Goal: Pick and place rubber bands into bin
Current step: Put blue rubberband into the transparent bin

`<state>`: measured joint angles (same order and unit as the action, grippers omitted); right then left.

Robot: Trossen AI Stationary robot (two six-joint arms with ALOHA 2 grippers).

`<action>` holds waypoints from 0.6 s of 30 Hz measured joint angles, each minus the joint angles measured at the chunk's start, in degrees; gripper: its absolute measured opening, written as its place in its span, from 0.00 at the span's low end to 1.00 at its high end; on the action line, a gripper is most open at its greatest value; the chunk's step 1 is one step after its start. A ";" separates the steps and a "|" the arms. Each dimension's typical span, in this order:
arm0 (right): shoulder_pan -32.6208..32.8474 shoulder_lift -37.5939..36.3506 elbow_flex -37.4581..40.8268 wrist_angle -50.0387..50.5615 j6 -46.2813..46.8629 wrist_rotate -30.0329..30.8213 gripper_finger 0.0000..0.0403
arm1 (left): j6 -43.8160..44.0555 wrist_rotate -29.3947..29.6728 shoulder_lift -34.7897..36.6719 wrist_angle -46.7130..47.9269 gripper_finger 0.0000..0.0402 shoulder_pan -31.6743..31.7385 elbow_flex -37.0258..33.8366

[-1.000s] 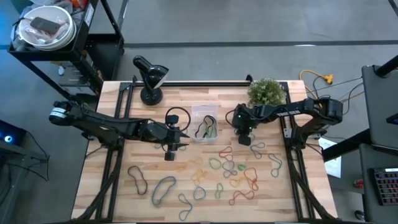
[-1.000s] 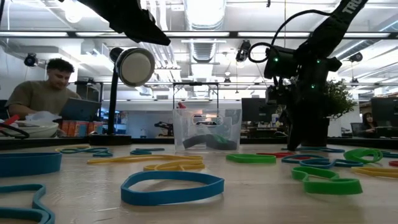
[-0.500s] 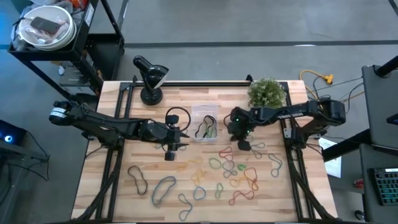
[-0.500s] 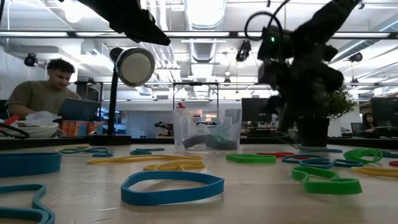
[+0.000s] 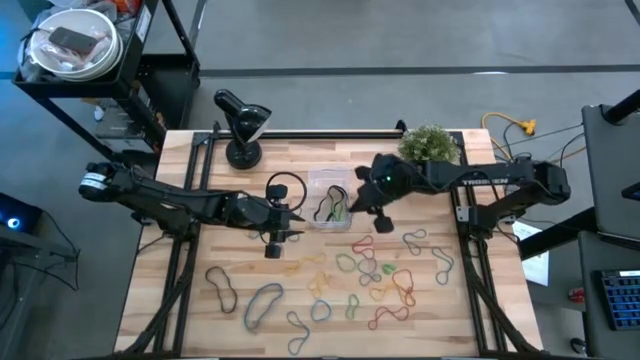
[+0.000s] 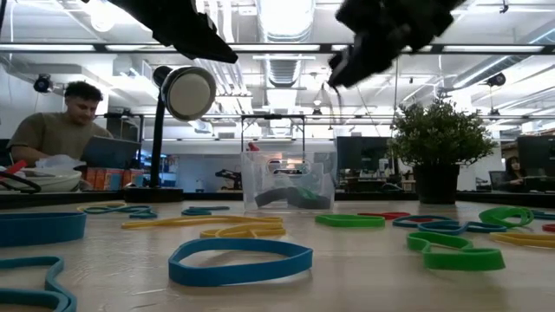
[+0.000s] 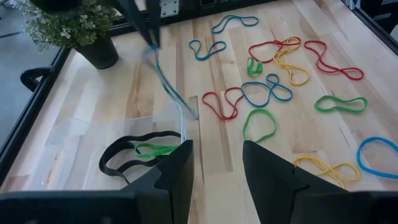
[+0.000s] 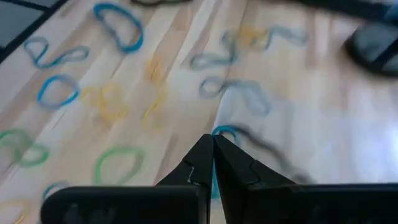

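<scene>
While the right gripper point(image 5: 358, 203) hangs above the table just right of the bin point(image 5: 328, 205), its fingers are pinched shut on a thin blue rubber band point(image 7: 163, 79) that dangles below them (the left wrist view shows the loop trailing down toward the bin's edge). The bin, a small clear tub near the middle of the table, already holds a black band point(image 7: 134, 152) and a green one point(image 7: 152, 149). The left gripper point(image 5: 290, 218) waits just left of the bin with its fingers parted and nothing between them. Many more rubber bands point(image 5: 380, 275) lie scattered over the near half of the table.

These loops look feather-light and floppy, so a carried one will swing and could drape over the bin's rim. Being flat on the wood, each is probably best pinched across a single strand where it bows up slightly; rubber should grip well and not slip.
</scene>
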<state>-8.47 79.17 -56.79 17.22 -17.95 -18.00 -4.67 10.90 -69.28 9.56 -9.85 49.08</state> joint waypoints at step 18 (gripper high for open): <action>-2.73 18.53 -16.18 5.05 -6.57 0.15 0.02 | 1.36 -0.07 0.00 0.55 0.31 -1.65 0.00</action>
<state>-11.20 97.71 -72.97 22.28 -24.52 -17.85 -3.31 10.83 -69.28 10.11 -11.50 49.08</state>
